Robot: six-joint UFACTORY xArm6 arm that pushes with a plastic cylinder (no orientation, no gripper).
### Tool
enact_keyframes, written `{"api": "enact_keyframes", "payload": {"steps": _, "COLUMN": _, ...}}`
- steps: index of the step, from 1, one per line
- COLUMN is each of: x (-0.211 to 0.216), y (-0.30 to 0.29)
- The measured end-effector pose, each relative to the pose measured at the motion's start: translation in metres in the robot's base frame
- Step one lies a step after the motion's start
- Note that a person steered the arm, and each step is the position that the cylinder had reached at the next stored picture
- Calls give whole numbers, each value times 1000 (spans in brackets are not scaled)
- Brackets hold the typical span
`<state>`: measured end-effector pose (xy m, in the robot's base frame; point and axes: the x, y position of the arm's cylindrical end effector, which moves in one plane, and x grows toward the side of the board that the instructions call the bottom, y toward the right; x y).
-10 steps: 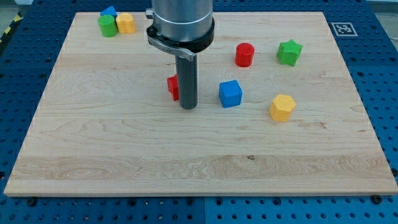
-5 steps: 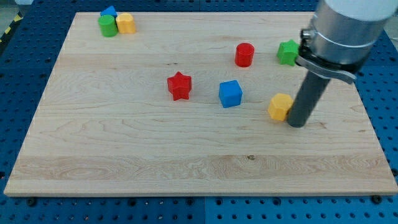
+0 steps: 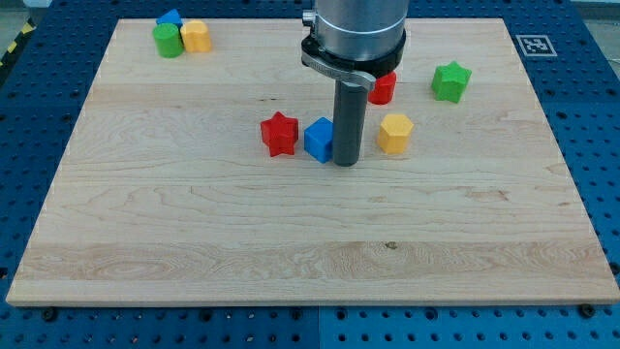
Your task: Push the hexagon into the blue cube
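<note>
The yellow hexagon (image 3: 395, 133) lies on the wooden board (image 3: 291, 242), right of the rod. The blue cube (image 3: 319, 140) lies left of the rod, close beside the red star (image 3: 280, 134). My tip (image 3: 346, 162) rests on the board between the blue cube and the yellow hexagon, touching or nearly touching the cube's right side. A gap separates the hexagon from the rod and from the cube.
A red cylinder (image 3: 385, 88) is partly hidden behind the rod. A green star (image 3: 450, 81) sits at the upper right. A green cylinder (image 3: 168, 41), a small blue block (image 3: 170, 18) and a yellow block (image 3: 197, 37) cluster at the top left.
The rod has swung from the hexagon's right side to between cube and hexagon. The yellow hexagon has moved up-left. The blue cube has shifted left, next to the red star.
</note>
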<state>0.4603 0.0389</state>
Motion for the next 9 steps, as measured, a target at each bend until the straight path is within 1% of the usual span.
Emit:
{"api": "enact_keyframes", "payload": {"steps": 1, "x": 11, "y": 66}}
{"api": "enact_keyframes", "payload": {"steps": 2, "x": 13, "y": 153}}
{"api": "enact_keyframes", "payload": {"steps": 3, "x": 11, "y": 180}}
{"api": "enact_keyframes", "payload": {"steps": 5, "x": -3, "y": 86}}
{"api": "enact_keyframes", "payload": {"steps": 6, "x": -7, "y": 96}}
{"api": "enact_keyframes", "payload": {"steps": 7, "x": -22, "y": 96}}
{"api": "enact_keyframes", "payload": {"steps": 9, "x": -29, "y": 76}}
